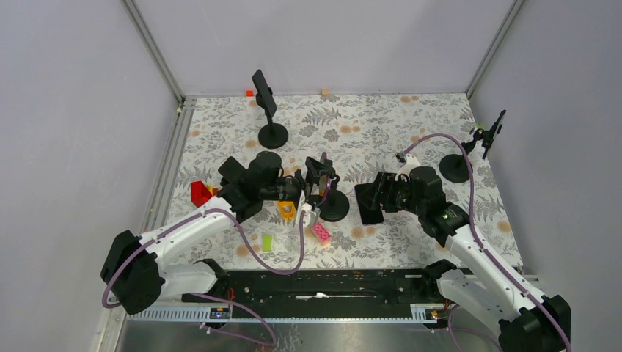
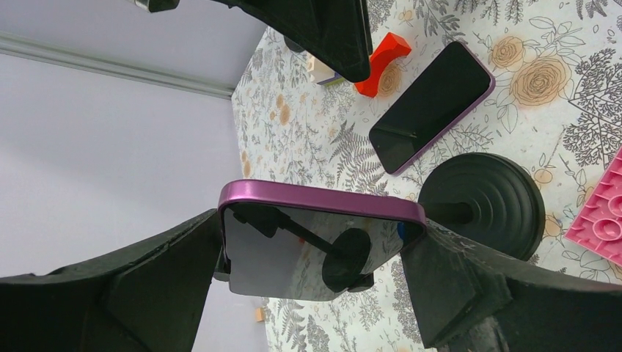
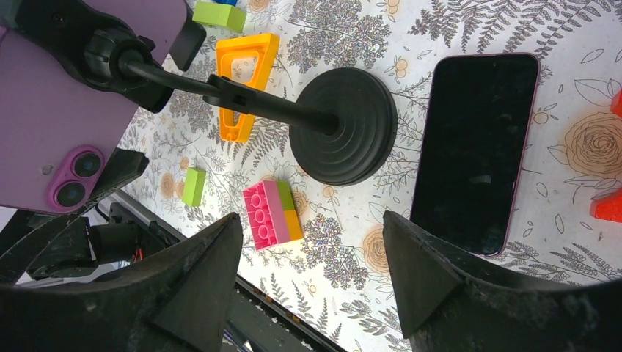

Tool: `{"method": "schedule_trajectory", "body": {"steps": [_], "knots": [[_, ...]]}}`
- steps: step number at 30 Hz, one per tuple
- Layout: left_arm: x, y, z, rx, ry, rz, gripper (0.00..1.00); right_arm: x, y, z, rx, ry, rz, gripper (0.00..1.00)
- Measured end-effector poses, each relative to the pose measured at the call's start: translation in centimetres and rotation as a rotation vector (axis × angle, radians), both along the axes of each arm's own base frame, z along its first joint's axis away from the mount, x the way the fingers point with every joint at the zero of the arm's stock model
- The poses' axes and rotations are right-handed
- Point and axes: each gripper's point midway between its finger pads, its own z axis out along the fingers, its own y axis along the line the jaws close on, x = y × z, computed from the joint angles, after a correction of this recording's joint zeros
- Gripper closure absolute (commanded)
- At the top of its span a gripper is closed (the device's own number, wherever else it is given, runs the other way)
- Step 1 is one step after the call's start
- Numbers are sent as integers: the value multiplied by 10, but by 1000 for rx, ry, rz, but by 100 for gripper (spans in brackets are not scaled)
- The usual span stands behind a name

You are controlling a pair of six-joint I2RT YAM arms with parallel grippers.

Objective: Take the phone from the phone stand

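A purple phone [image 2: 323, 202] sits in the clamp of a black phone stand [image 1: 334, 207] at the table's middle. It shows in the top view [image 1: 318, 178] and, from the back, in the right wrist view [image 3: 51, 125]. My left gripper [image 2: 323, 249] is open around the phone, one finger beside each long edge; the clamp still holds it. The stand's base [image 2: 480, 205] is just to the right. My right gripper [image 3: 312, 257] is open and empty, hovering near the stand's base [image 3: 345, 125] and beside a second phone [image 3: 477, 147] lying flat.
The flat phone [image 1: 369, 204] lies right of the stand. Another stand with a phone [image 1: 264, 95] is at the back, and an empty stand [image 1: 458, 169] at the right. A red block [image 1: 199, 193], orange piece [image 1: 287, 210], pink brick [image 1: 321, 232] and green block [image 1: 267, 242] lie nearby.
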Motion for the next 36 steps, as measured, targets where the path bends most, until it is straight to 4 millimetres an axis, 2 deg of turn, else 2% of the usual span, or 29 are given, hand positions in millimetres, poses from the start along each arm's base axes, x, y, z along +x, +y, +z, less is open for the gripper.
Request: {"method": "schedule_trajectory", "body": {"steps": [5, 9, 14, 16, 18, 19, 24, 25, 26, 27, 28, 29, 30, 33, 36], "knots": [[3, 0, -1, 9, -8, 15, 11, 0, 0, 0, -1, 2, 0, 23], [5, 0, -2, 18, -15, 31, 31, 0, 0, 0, -1, 2, 0, 23], [6, 0, -2, 22, -31, 37, 48, 0, 0, 0, -1, 2, 0, 23], [6, 0, -2, 23, -31, 39, 77, 0, 0, 0, -1, 2, 0, 23], [6, 0, -2, 23, -31, 41, 95, 0, 0, 0, -1, 2, 0, 23], [6, 0, -2, 22, -29, 42, 100, 0, 0, 0, -1, 2, 0, 23], [5, 0, -1, 16, -10, 47, 100, 1, 1, 0, 4, -7, 3, 23], [5, 0, -1, 14, -3, 47, 86, 1, 1, 0, 7, -12, 4, 23], [4, 0, 0, 10, 6, 49, 80, 2, 2, 0, 14, -22, 8, 23], [3, 0, 0, 7, 17, 49, 80, 3, 4, -1, 21, -32, 13, 23], [2, 0, 0, 3, 30, 49, 85, 3, 5, -2, 30, -45, 20, 24], [1, 0, 0, 0, 40, 51, 95, 4, 6, -4, 37, -56, 25, 24], [1, 0, 1, -3, 50, 54, 100, 4, 8, -5, 46, -72, 31, 24], [-1, 0, 1, -10, 77, 59, 100, 6, 12, -6, 72, -120, 56, 24], [-2, 0, 2, -23, 115, 71, 100, 10, 18, 4, 101, -196, 88, 25]]}}
